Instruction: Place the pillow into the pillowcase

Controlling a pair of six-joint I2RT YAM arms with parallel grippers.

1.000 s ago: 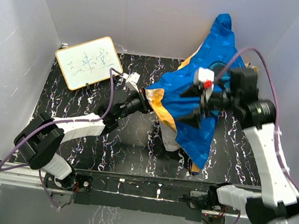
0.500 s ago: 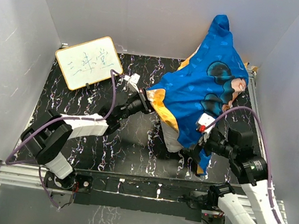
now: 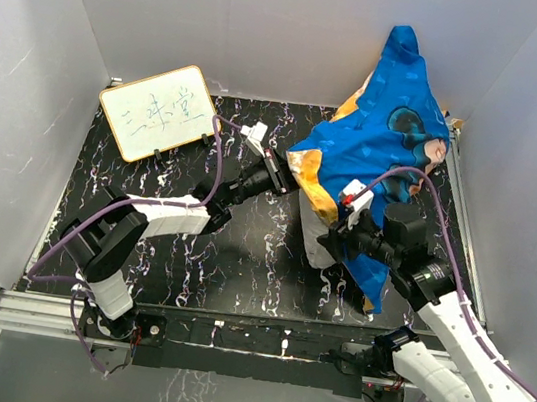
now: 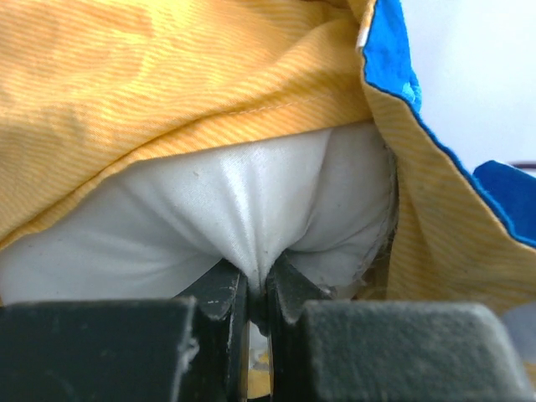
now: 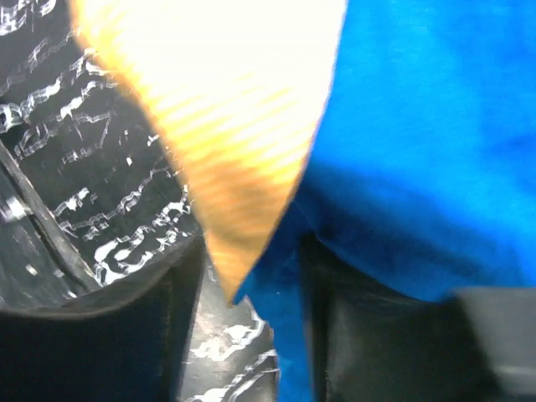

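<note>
My left gripper [image 4: 258, 283] is pinching a fold of the pillow [image 4: 251, 193], shut tight on white cloth just inside the pillowcase [image 4: 167, 84] mouth. My right gripper [image 5: 251, 280] is straddling the blue-and-orange hem, jaws apart, not clamping. The pillow is sitting mostly inside the case, the bundle leaning at the table's [image 3: 240, 257] right rear with a white corner showing. I'm judging this the last stuffing step. The next move is calling for a firm hem grip, then drawing it over that corner.

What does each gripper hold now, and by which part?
Left gripper pinches the pillow by a fold of cloth; right gripper is open around the pillowcase edge.
</note>
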